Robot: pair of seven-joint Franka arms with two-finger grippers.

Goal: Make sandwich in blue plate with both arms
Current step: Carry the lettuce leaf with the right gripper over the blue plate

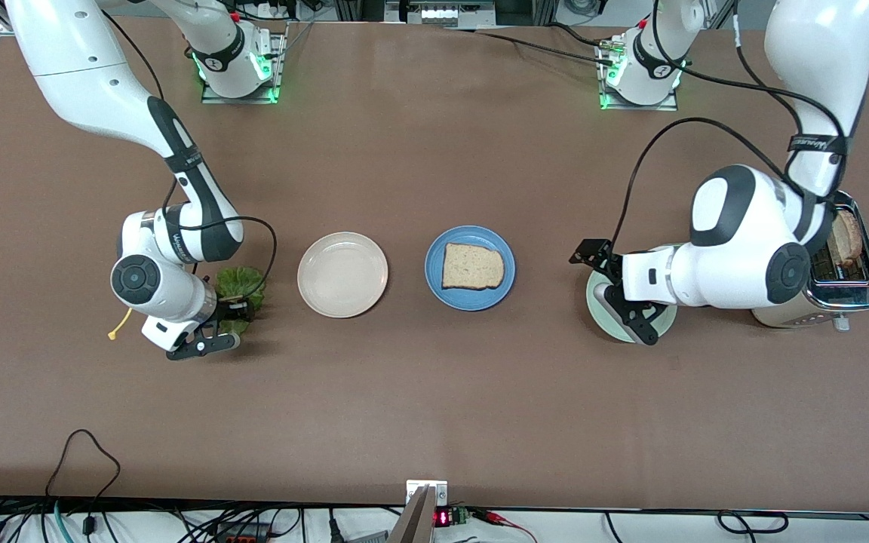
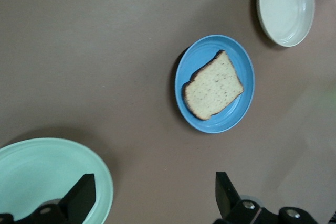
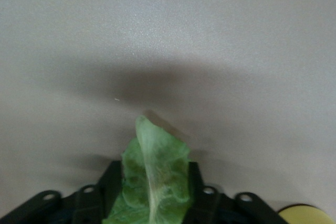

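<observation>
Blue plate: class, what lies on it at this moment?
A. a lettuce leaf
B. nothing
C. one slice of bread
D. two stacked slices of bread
C: a single slice of bread lies on the blue plate, with nothing on top of it; the lettuce is between the right gripper's closing fingers, toward the right arm's end of the table.

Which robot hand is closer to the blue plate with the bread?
Left. The left gripper hovers open over the mint-green plate beside the blue plate. The right gripper is closing on lettuce past the cream plate.
</observation>
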